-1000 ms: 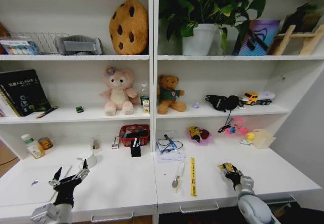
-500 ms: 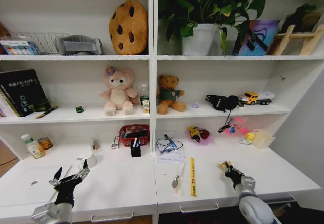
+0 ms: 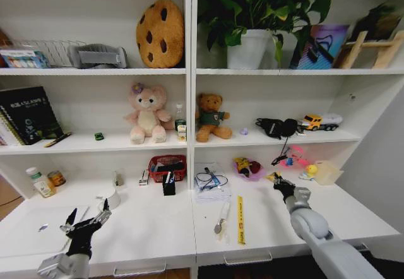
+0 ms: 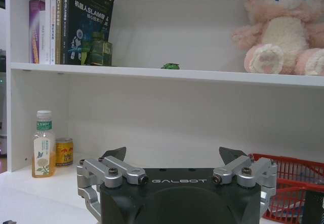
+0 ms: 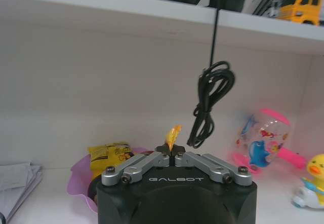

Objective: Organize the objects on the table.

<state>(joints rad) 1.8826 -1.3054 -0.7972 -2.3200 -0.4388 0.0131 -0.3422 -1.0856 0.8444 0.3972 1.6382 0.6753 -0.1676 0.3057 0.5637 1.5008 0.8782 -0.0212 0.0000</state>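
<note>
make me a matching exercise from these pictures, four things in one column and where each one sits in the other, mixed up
Things:
1. yellow ruler
2. cookie cushion
3. yellow toy truck
4. red basket

Places:
A. top shelf, left of the potted plant
B. flat on the table, between the two grippers
C. at the back of the table, under the pink plush
D. middle shelf, right of the black headphones

Pairs: 1-B, 2-A, 3-D, 4-C
</note>
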